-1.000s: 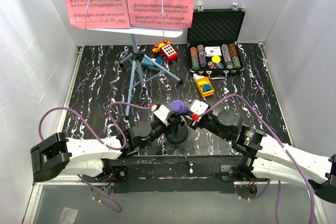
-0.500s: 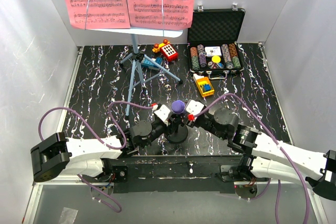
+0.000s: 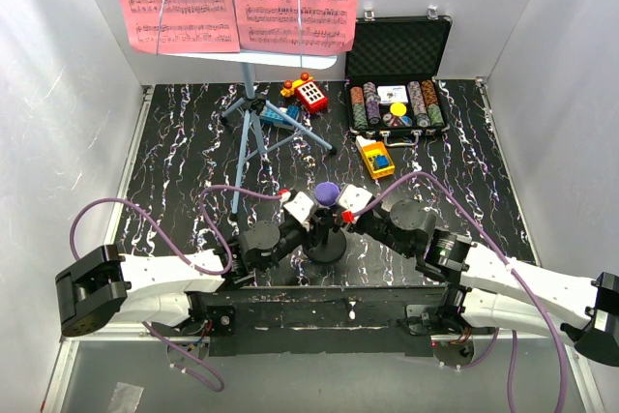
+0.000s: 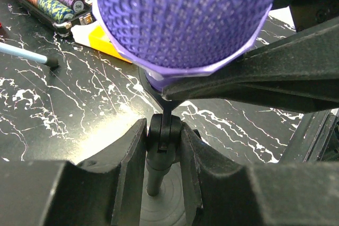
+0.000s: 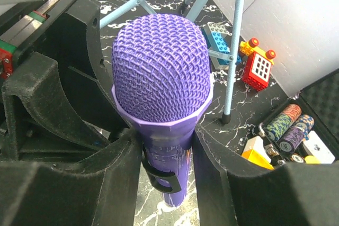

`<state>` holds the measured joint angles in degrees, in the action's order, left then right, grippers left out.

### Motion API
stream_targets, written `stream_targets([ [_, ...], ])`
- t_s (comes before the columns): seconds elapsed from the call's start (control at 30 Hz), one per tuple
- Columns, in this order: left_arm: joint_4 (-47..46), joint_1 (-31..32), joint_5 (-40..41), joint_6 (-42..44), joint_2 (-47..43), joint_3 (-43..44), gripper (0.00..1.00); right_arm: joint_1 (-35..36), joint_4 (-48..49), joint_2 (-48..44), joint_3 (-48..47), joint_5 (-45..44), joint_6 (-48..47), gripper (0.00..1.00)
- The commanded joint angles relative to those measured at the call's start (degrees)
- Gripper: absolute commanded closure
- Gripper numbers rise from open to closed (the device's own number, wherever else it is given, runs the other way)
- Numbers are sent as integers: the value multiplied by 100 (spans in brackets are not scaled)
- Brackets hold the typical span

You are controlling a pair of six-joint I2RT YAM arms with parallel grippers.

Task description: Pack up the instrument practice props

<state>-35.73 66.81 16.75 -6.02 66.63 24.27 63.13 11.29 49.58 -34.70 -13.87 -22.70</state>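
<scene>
The mic (image 5: 161, 78) is gripped by the right pincer (image 5: 167, 154), the stand (image 4: 154, 181) by the left pincer (image 4: 161, 141). With an oblique pull, the stand could be tipped.

White walls (image 3: 58, 94), black marbled tabletop (image 3: 184, 142)

pink pages (image 3: 174, 2) cropped above, mic-stand base (image 3: 326, 247) half-hidden

Open black case (image 3: 401, 45) of poker chips (image 3: 366, 108) at the back, red toy (image 3: 310, 94) and yellow toy (image 3: 375, 158) nearby
</scene>
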Motion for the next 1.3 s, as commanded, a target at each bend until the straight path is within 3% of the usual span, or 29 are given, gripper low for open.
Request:
stream_targets([
  [0.0,1278,122,-516,-241,140,-37,100,-29,567,-98,-222,-984,-33,99],
  [0.33,1568,122,-155,-338,87,-54,100,-29,813,-440,-327,-2031,-683,99],
  [0.87,1771,122,-120,-391,-141,-116,100,-29,787,-765,-450,-2858,-1026,99],
  [1.03,2138,122,99,-426,-404,-55,100,-29,-28,-924,-801,-2981,-562,99],
  [1.27,3079,113,1074,-558,-1432,77,100,-29,-1558,-1196,-1232,-2894,721,99],
])
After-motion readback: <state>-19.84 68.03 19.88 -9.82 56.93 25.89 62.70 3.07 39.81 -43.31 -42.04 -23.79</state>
